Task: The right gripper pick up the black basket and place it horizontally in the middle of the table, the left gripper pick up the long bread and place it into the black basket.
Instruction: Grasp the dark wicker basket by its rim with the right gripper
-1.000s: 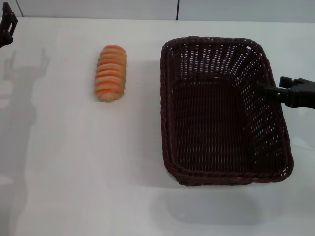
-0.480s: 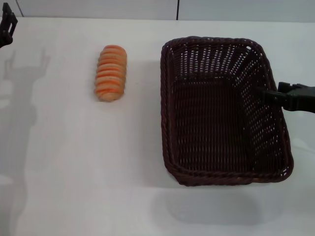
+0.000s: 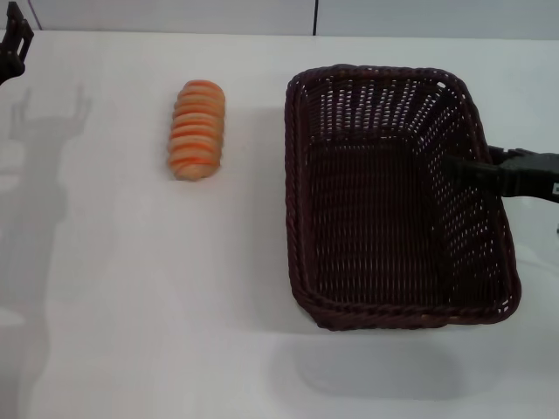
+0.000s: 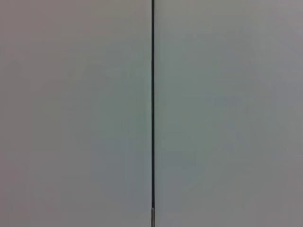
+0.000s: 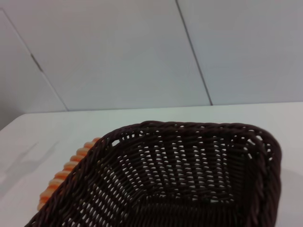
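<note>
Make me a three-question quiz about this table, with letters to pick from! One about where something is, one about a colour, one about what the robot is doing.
1. Where is the long bread?
A. in the basket
B. on the table, left of the basket
C. in a gripper

2. What colour is the black basket?
A. white
B. very dark brown-black
C. green

3. Where is the right gripper?
A. at the basket's right wall
B. over the bread
C. out of view

Answers:
1 B, it lies apart from the basket.
2 B, dark wicker.
3 A, its tip reaches over the rim.
</note>
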Action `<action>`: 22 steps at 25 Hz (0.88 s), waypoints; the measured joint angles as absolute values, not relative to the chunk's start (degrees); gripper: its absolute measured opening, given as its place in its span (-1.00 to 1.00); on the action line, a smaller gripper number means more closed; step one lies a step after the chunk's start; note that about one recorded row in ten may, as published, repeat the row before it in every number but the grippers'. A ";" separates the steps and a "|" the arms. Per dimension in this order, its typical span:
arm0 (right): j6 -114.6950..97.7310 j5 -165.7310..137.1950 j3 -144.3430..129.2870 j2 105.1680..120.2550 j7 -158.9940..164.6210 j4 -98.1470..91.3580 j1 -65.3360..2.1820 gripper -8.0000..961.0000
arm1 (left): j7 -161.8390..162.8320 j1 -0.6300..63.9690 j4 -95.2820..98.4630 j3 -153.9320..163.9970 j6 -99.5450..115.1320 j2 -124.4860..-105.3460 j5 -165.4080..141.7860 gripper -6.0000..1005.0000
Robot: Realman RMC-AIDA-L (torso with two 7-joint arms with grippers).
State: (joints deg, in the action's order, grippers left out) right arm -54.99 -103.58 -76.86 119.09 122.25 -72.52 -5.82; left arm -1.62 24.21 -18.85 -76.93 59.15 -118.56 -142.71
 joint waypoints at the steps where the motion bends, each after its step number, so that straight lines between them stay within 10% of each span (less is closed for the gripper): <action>1: -55.03 -103.58 -77.02 119.09 122.25 -72.46 -5.91 0.74 | -1.61 24.21 -18.91 -76.91 59.15 -118.56 -142.72 0.63; 12: -54.79 -104.37 -77.01 118.62 121.98 -67.61 -8.79 0.73 | -1.58 24.53 -19.25 -76.90 59.10 -118.48 -142.73 0.63; 14: -54.55 -106.76 -77.16 118.79 121.37 -67.00 -9.71 0.33 | -1.58 24.72 -19.25 -76.90 59.07 -118.47 -142.74 0.63; 22: -54.46 -107.24 -77.40 119.01 120.09 -67.54 -10.09 -0.02 | -1.58 24.87 -19.25 -76.90 58.99 -118.47 -142.74 0.63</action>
